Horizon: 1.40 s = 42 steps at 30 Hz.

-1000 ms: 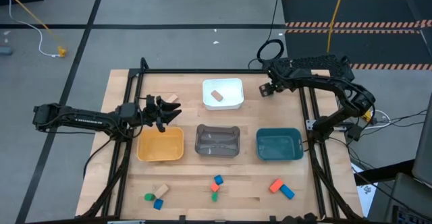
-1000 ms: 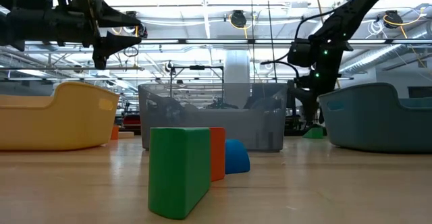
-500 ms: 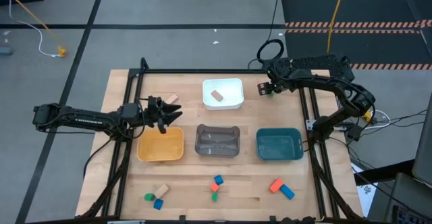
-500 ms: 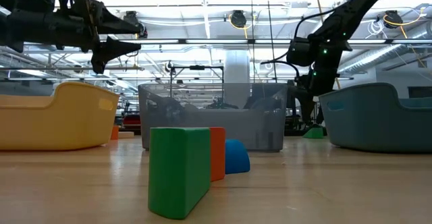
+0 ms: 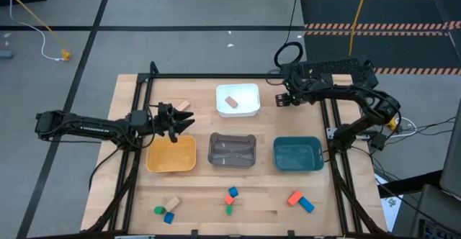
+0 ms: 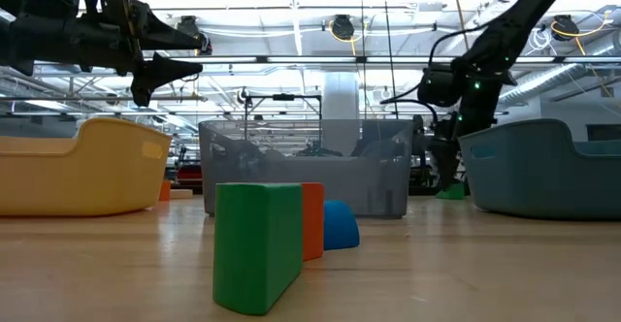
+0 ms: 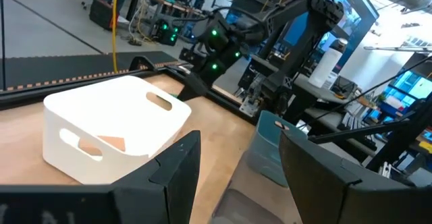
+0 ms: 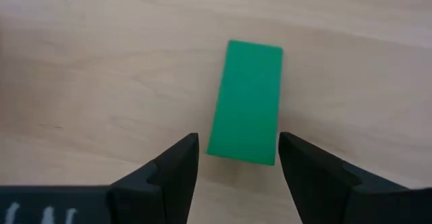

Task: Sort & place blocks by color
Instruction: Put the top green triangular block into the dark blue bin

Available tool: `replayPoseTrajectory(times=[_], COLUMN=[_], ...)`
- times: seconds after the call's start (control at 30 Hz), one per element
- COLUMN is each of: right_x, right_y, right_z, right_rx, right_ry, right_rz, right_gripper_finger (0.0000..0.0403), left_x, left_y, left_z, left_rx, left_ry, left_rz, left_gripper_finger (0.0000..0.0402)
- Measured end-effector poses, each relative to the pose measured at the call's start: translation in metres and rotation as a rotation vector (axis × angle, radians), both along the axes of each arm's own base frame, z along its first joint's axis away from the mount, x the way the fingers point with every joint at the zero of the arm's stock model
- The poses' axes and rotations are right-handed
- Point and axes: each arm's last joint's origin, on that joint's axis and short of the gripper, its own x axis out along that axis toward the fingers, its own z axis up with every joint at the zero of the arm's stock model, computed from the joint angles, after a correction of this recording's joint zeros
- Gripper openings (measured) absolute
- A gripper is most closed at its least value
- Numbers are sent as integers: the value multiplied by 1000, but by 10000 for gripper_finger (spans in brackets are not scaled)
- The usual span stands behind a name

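Hovering straight over the green block (image 8: 246,102), the right gripper (image 8: 237,158) has its fingers spread with nothing in them, the block lying flat on the table just ahead of the tips, lined up for a straddling grab. Left gripper (image 5: 180,119) waits released above the yellow tray (image 5: 171,155).

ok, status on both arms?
Right gripper open, above green block by the white tray. Left gripper open, empty, over the yellow tray. Nothing in the way.

Trays: white (image 5: 238,100), yellow (image 5: 171,155), grey (image 5: 232,150), teal (image 5: 298,154). Green block (image 8: 245,101) on pale wood desk (image 8: 101,82). Tan block (image 5: 231,102) in the white tray. Both claws black.
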Motion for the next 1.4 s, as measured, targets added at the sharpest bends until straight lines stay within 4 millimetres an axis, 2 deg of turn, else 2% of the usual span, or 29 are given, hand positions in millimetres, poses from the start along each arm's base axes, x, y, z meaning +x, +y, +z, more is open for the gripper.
replayPoseTrajectory(times=[0.23, 0.53, 0.67, 0.83, 1.03, 1.2, 1.4], right_x=[-4, -7, -7, -7, -7, -6, -3], right_y=[4, 3, 3, 3, 3, 5, 9], right_z=[-13, -17, -18, -17, -17, -5, 33], right_rx=[-49, -135, -138, -142, -140, -153, -241], right_ry=[-57, -30, -20, -20, -18, -93, -340], right_rz=[-22, -43, -34, -32, -8, 19, 135], right_gripper_finger=[196, 195, 172, 115, 116, 116, 116], left_x=[0, 0, 0, 0, 0, 0, 0], left_y=[0, 0, 0, 0, 0, 0, 0], left_z=[0, 0, 0, 0, 0, 2, 7], left_rx=[0, -6, -6, -6, -11, -9, 9], left_ry=[-1, -3, -3, -3, -5, -23, -70], left_rz=[-1, -1, -1, -1, -1, -2, -1], left_gripper_finger=[200, 200, 200, 200, 200, 200, 200])
